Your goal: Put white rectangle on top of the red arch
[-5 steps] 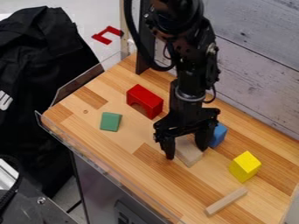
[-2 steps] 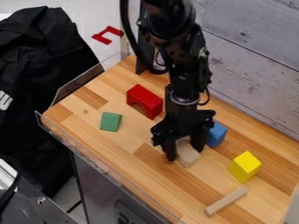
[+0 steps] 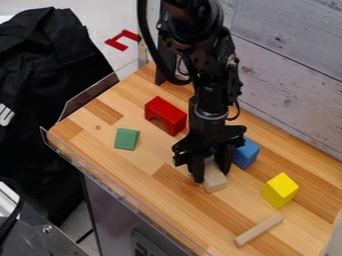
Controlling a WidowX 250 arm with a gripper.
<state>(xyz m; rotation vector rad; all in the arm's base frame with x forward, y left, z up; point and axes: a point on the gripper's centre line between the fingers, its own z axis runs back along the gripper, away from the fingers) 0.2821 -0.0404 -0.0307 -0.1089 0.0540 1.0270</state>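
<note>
The gripper [image 3: 212, 175] is low at the middle of the wooden table, its fingers closed against both sides of a pale, whitish rectangular block [image 3: 214, 182]. The block's near end sticks out between the fingers, and its far part is hidden under the gripper. The red arch [image 3: 165, 116] stands up and to the left of the gripper, apart from it, its opening facing the lower left.
A blue block [image 3: 246, 153] sits just right of the gripper. Farther right is a yellow block [image 3: 280, 190], with a thin pale stick [image 3: 258, 230] below it. A green block [image 3: 126, 139] lies left of the gripper. A clear rail [image 3: 120, 188] edges the table's front.
The gripper has shifted slightly left and its fingers have drawn together onto the pale block. That block has turned a little between them. The red arch has not moved.
</note>
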